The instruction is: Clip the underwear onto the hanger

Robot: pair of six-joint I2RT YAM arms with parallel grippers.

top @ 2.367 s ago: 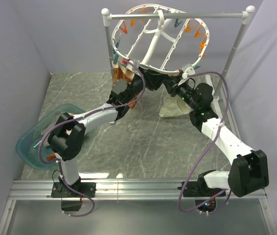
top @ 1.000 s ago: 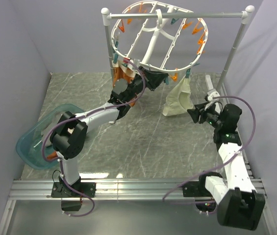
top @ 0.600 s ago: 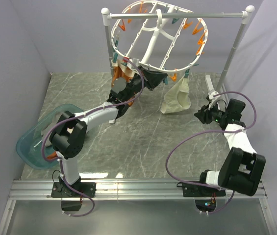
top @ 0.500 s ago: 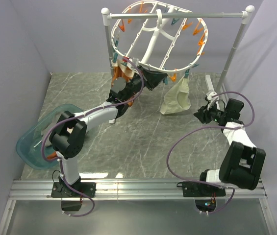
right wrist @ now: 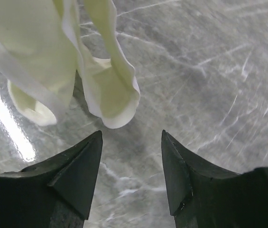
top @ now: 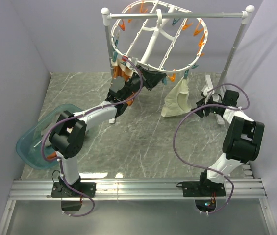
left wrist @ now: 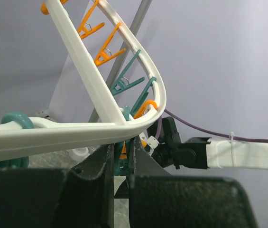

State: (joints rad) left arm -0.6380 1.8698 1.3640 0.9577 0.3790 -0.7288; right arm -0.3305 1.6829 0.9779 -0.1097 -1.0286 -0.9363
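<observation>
The white oval hanger (top: pixel 153 36) hangs tilted from the rail. The pale cream underwear (top: pixel 176 100) hangs from a clip on its near right rim, lower end close to the table. My left gripper (top: pixel 150 78) is under the near rim, jaws nearly shut on a teal clip (left wrist: pixel 119 159) below the hanger rim (left wrist: pixel 77 130). My right gripper (top: pixel 200 105) is open and empty, just right of the underwear. In the right wrist view the underwear (right wrist: pixel 72 57) hangs just beyond my open right gripper (right wrist: pixel 131 137), apart from both fingers.
An orange-brown garment (top: pixel 123 73) hangs at the hanger's left rim. The white rail stand (top: pixel 234 46) has its right post close behind my right arm. A teal basin (top: pixel 37 139) sits at the table's left edge. Orange and teal clips (left wrist: pixel 124 83) line the rim.
My right gripper has let go at the hanger rim and drawn back right and down. The underwear now hangs free from the clip. The left gripper stays at the rim.
</observation>
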